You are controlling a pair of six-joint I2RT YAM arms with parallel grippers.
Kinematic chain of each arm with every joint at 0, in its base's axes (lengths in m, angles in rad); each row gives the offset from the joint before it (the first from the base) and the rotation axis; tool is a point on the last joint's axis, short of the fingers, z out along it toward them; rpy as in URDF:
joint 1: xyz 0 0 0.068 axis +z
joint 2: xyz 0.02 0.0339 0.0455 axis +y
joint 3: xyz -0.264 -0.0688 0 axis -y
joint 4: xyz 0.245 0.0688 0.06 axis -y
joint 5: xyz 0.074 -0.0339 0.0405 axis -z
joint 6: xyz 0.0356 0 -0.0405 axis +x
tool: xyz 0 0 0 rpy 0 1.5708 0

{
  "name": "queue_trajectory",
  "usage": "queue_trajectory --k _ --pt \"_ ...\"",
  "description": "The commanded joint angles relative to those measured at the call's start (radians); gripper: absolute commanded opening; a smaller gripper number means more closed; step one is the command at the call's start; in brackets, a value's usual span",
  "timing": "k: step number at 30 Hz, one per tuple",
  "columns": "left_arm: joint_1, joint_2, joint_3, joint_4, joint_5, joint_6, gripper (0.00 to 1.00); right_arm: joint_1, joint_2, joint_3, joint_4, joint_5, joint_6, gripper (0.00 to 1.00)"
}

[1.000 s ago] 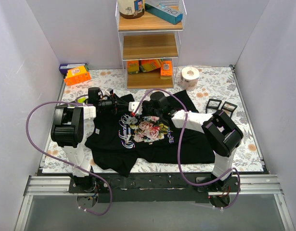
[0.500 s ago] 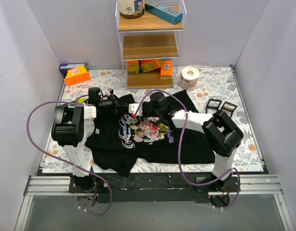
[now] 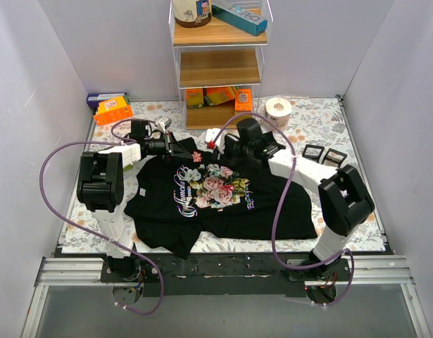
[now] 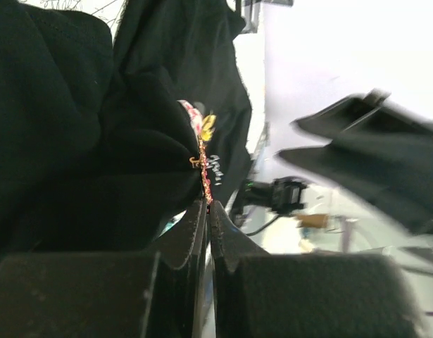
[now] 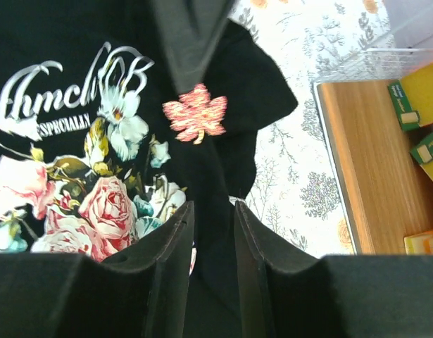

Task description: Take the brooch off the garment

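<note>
the left tool (image 4: 206,208) is pinched nearly flat on the edge of the brooch (image 3: 223,211), up by the collar edge. its jaws meet with only a sliver between them, and black cloth swells right ahead of the tips. that hold looks meant to keep the pin steady for the right tool. in the left wrist view a thin red-pink line runs out from those tips. it is the pin seen edge-on.

the right tool (image 5: 210,211) hangs above the shirt with its fingers a narrow way apart and nothing held between them. the brooch (image 5: 195,113), a small leaf-shaped red-pink pin, lies ahead of its fingertips, almost on its centre line and apart from them. it is held in the left tool's fingertips, above the black cloth, near the neckline. from above it sits between the two tools.

the pin is off the cloth. the step in hand reads as lining up the right tool for the grasp. the narrow opening suits so small a thing. the next move calls for going forward and down so the fingers straddle the leaf alone.
</note>
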Motion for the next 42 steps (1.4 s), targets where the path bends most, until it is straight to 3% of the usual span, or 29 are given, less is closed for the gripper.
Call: queue_trajectory --k 1,5,9,12,21,30,42 --pt "-0.014 -0.125 -0.004 -0.228 0.003 0.487 0.00 -0.026 -0.059 0.092 -0.149 -0.118 0.158 0.37" --pt "-0.054 -0.232 -0.105 -0.170 -0.061 0.675 0.00 -0.033 -0.023 0.122 -0.194 -0.155 0.259 0.36" --pt "-0.106 -0.285 -0.200 -0.046 -0.132 0.713 0.00 -0.034 -0.010 0.105 -0.186 -0.191 0.321 0.36" --pt "-0.137 -0.312 -0.265 0.077 -0.176 0.681 0.00 -0.037 -0.021 0.076 -0.197 -0.189 0.311 0.36" --pt "-0.143 -0.299 -0.318 0.359 -0.015 0.397 0.00 -0.072 0.011 0.179 -0.411 -0.290 0.164 0.29" --pt "-0.157 -0.293 -0.306 0.353 0.049 0.391 0.00 -0.079 0.051 0.205 -0.409 -0.362 0.276 0.34" --pt "-0.168 -0.297 -0.280 0.250 0.072 0.478 0.00 -0.079 0.126 0.280 -0.435 -0.447 0.319 0.30"
